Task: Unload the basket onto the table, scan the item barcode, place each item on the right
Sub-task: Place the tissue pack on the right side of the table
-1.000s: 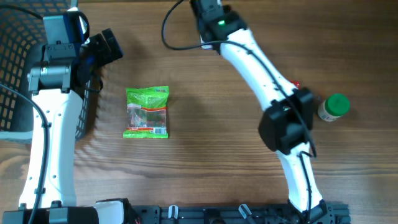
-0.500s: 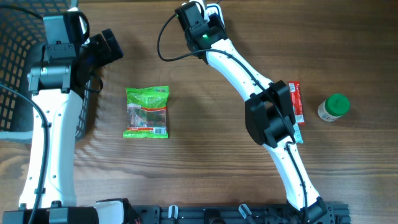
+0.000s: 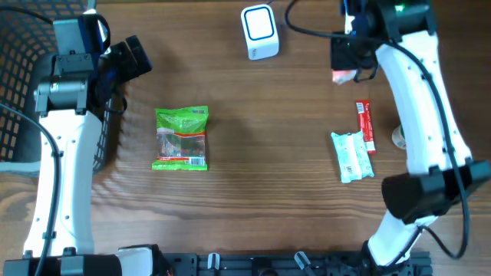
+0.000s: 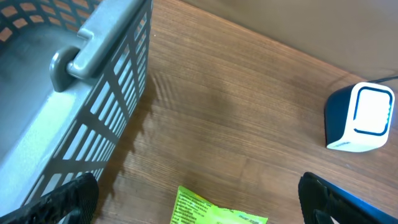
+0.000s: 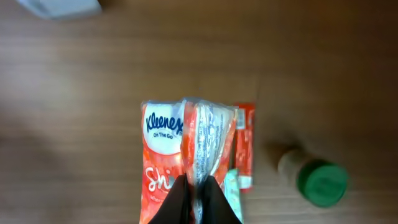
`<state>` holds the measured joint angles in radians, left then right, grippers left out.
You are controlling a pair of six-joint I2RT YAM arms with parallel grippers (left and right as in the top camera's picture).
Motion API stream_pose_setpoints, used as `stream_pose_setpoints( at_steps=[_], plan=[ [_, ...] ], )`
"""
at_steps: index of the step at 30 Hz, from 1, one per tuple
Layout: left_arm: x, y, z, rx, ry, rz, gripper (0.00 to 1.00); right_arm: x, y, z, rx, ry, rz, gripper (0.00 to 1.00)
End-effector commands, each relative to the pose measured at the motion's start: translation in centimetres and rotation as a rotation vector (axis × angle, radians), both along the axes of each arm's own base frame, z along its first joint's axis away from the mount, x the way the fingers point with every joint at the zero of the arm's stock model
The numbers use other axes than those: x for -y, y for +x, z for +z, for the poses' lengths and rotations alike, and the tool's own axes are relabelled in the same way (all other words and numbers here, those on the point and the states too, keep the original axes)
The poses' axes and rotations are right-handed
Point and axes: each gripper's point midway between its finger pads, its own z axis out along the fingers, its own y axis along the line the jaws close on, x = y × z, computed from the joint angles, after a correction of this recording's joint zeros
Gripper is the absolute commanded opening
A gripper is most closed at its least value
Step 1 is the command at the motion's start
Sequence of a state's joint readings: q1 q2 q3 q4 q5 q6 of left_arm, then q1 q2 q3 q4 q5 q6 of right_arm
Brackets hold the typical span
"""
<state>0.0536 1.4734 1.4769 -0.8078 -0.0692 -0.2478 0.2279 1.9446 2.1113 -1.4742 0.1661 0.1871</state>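
Two arms share the table (image 3: 253,169): by the basket (image 3: 15,92) at its left edge, the left gripper (image 3: 132,57) hangs with jaws spread. Near the far edge, right of the scanner (image 3: 259,32), the right gripper (image 5: 198,190) pinches a Kleenex pack (image 5: 163,146). Presentation seems over, so the pack must next be set down on the table.

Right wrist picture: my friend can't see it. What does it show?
The right tool pinches an orange Kleenex tissue pack, holding it over a wooden table. On the table to the right sit a red packet and a green-capped bottle.
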Motion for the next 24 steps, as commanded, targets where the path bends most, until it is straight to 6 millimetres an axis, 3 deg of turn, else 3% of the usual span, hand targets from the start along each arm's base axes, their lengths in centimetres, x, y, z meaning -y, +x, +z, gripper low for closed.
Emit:
stream_pose_setpoints(
  at_steps=[1, 6, 8, 9, 10, 13, 14, 15, 18, 19, 21, 22, 24],
  plan=[
    [-0.2, 0.0, 0.7, 0.017, 0.009, -0.001, 1.00, 1.6, -2.9, -7.9, -0.238, 0.022, -0.067, 0.04],
    [-0.2, 0.0, 0.7, 0.017, 0.009, -0.001, 1.00, 6.0, -6.9, -17.4, -0.378, -0.077, -0.145, 0.04],
    [-0.2, 0.0, 0.7, 0.017, 0.009, -0.001, 1.00, 7.0, -8.1, -19.2, -0.404, -0.083, -0.169, 0.04],
    [-0.2, 0.0, 0.7, 0.016, 0.009, -0.001, 1.00, 7.4, -8.4, -19.5, -0.412, -0.082, -0.179, 0.12],
    [-0.2, 0.0, 0.7, 0.017, 0.009, -0.001, 1.00, 7.6, -8.5, -19.5, -0.414, -0.081, -0.182, 0.16],
    [-0.2, 0.0, 0.7, 0.017, 0.009, -0.001, 1.00, 7.6, -8.7, -19.3, -0.424, -0.084, -0.157, 0.10],
    [-0.2, 0.0, 0.7, 0.017, 0.009, -0.001, 1.00, 7.7, -8.9, -19.1, -0.430, -0.085, -0.157, 0.17],
    [-0.2, 0.0, 0.7, 0.017, 0.009, -0.001, 1.00, 7.7, -9.2, -19.1, -0.443, -0.088, -0.156, 0.31],
    [-0.2, 0.0, 0.7, 0.016, 0.009, -0.001, 1.00, 8.9, -8.7, -18.8, -0.419, -0.157, -0.165, 0.39],
    [-0.2, 0.0, 0.7, 0.017, 0.009, -0.001, 1.00, 9.4, -8.2, -18.3, -0.396, -0.186, -0.177, 0.49],
    [-0.2, 0.0, 0.7, 0.017, 0.009, -0.001, 1.00, 9.8, -5.9, -16.0, -0.323, -0.207, -0.198, 0.52],
    [-0.2, 0.0, 0.7, 0.016, 0.009, -0.001, 1.00, 9.6, -4.5, -13.6, -0.282, -0.198, -0.200, 0.55],
    [-0.2, 0.0, 0.7, 0.017, 0.009, -0.001, 1.00, 8.2, -3.3, -11.0, -0.251, -0.125, -0.181, 0.56]
  ],
)
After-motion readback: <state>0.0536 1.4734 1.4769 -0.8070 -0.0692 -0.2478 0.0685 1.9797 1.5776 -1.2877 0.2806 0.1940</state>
